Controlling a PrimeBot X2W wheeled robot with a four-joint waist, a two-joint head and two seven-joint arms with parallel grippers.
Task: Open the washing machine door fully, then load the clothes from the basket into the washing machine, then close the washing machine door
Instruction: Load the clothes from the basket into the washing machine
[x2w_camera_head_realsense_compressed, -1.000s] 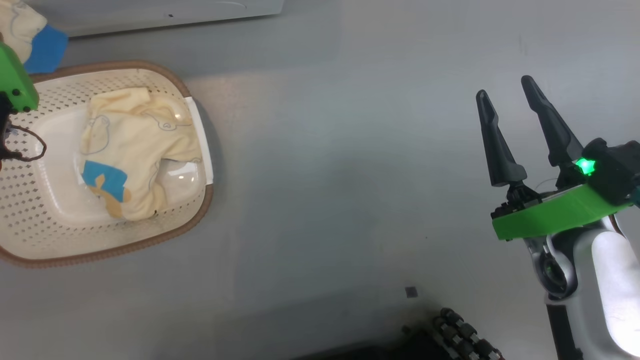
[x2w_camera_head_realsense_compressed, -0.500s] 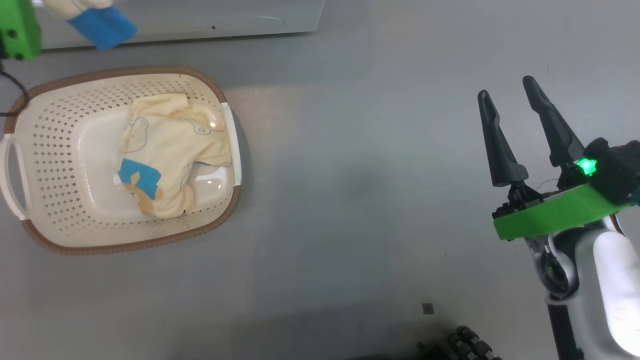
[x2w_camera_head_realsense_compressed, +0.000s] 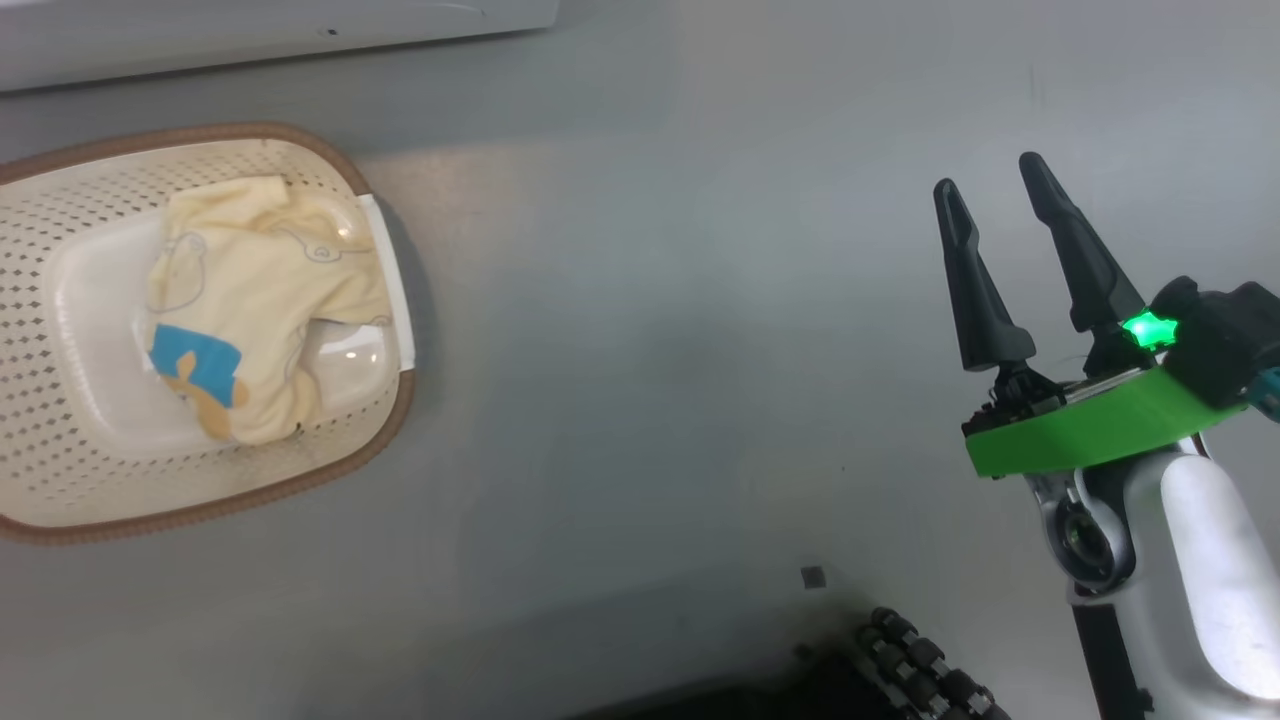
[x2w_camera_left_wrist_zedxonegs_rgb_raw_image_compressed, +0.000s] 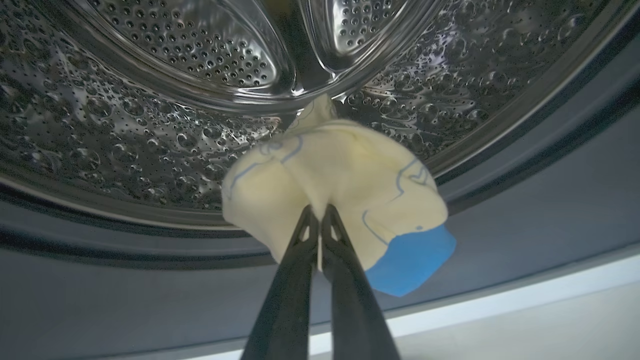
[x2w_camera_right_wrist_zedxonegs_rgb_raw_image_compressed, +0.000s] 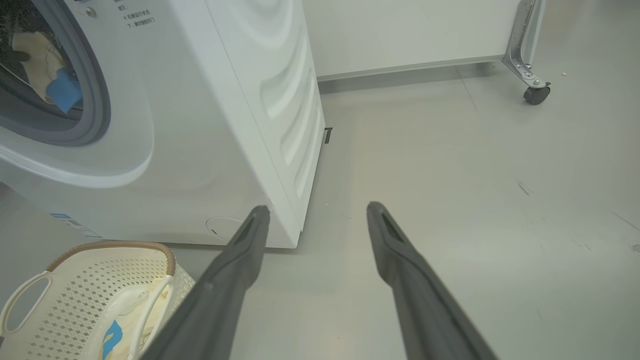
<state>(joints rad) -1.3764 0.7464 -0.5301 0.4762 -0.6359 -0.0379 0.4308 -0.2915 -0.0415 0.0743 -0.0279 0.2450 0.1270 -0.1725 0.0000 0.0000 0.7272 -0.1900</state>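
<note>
Steel drum beyond garment clamped in left tool; right tool apart.

Nothing can be read: the washing machine bears lines of small dark print near its front's top edge and a blue-edged sticker near its lower front corner, both too small to make out.

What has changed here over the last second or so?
The left gripper, shut on one pale yellow garment, carried it up from over the basket to the mouth of the washing machine's drum. Nothing was released. Unchanged: the second garment lies in the basket, and the right gripper hangs open over the floor. The basket's shifting is just camera motion.
</note>
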